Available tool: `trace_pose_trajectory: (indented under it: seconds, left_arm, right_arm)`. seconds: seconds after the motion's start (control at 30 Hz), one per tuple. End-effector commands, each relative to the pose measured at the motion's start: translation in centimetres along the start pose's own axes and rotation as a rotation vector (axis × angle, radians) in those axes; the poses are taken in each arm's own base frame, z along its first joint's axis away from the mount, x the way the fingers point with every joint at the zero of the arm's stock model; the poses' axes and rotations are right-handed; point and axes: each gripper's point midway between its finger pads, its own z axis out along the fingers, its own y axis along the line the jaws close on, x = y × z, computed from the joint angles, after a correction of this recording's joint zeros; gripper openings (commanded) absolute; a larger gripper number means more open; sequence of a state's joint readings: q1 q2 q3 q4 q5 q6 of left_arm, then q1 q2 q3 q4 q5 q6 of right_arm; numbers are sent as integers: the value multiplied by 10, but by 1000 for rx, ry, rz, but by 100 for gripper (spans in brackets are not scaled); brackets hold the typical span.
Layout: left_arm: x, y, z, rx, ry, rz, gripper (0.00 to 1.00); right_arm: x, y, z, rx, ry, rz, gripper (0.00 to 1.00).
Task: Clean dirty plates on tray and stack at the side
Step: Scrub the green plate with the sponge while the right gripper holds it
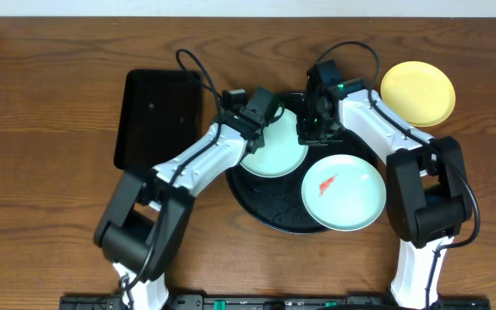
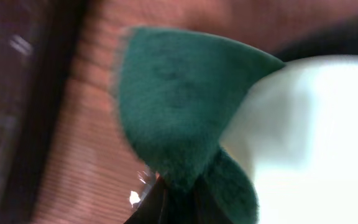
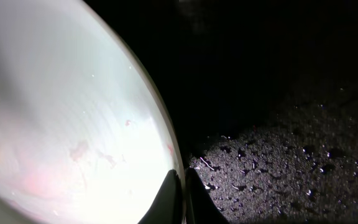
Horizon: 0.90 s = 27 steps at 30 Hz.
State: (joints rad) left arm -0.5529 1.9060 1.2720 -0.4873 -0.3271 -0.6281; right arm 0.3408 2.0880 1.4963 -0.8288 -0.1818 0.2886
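Observation:
A pale mint plate [image 1: 274, 148] sits tilted over the back of the round black tray [image 1: 257, 202]. My right gripper [image 1: 309, 131] is shut on its right rim; in the right wrist view the two fingers [image 3: 166, 199] pinch the rim of that plate [image 3: 73, 124], which shows faint reddish smears. My left gripper [image 1: 263, 114] hovers at the plate's far-left edge, shut on a green sponge [image 2: 179, 106] that lies against the plate [image 2: 316, 143]. A second mint plate [image 1: 343, 191] with a red smear rests on the tray's right side. A yellow plate [image 1: 417, 93] lies on the table at the back right.
A rectangular black tray [image 1: 158, 116] lies on the wooden table to the left of the round tray. The round tray's floor [image 3: 291, 162] is wet with droplets. Both arms reach in from the near edge and cross over the tray's sides.

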Motion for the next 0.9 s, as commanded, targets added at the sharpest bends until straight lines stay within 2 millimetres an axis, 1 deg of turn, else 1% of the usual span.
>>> trace_pose_trajectory:
  seconds: [0.0, 0.07, 0.1, 0.2, 0.23, 0.33, 0.4, 0.5, 0.67, 0.7, 0.77, 0.87]
  left_arm:
    - [-51, 17, -38, -21, -172, -68, 8]
    - [-58, 7, -50, 56, -181, -88, 8]
    - [-59, -1, -56, 111, -173, -94, 7]
    - [-51, -33, -63, 290, -104, -91, 8]
    - [-44, -46, -63, 358, -62, -82, 8]
    - [-20, -77, -62, 526, 66, -52, 8]
    - [-4, -88, -57, 573, 147, -45, 8]
    - [16, -91, -41, 570, 227, -37, 8]
    - [42, -88, -7, 513, 301, 0, 8]
    - [44, -87, -2, 503, 302, 19, 7]
    - [46, -77, 15, 436, 273, 72, 8]
    - [38, -54, 32, 291, 195, 115, 7]
  right_arm:
    - [1, -12, 4, 63, 5, 15, 1]
    - [1, -12, 4, 63, 5, 15, 1]
    - [1, -12, 4, 63, 5, 15, 1]
    - [0, -12, 4, 61, 3, 15, 1]
    - [0, -12, 4, 61, 2, 14, 1]
    - [0, -12, 4, 61, 1, 14, 1]
    - [0, -12, 4, 61, 1, 14, 1]
    - [0, -12, 4, 61, 1, 14, 1]
    - [0, -12, 4, 61, 1, 14, 1]
    - [0, -12, 4, 61, 1, 14, 1]
    - [0, -12, 4, 61, 1, 14, 1]
    - [0, -12, 4, 61, 1, 14, 1]
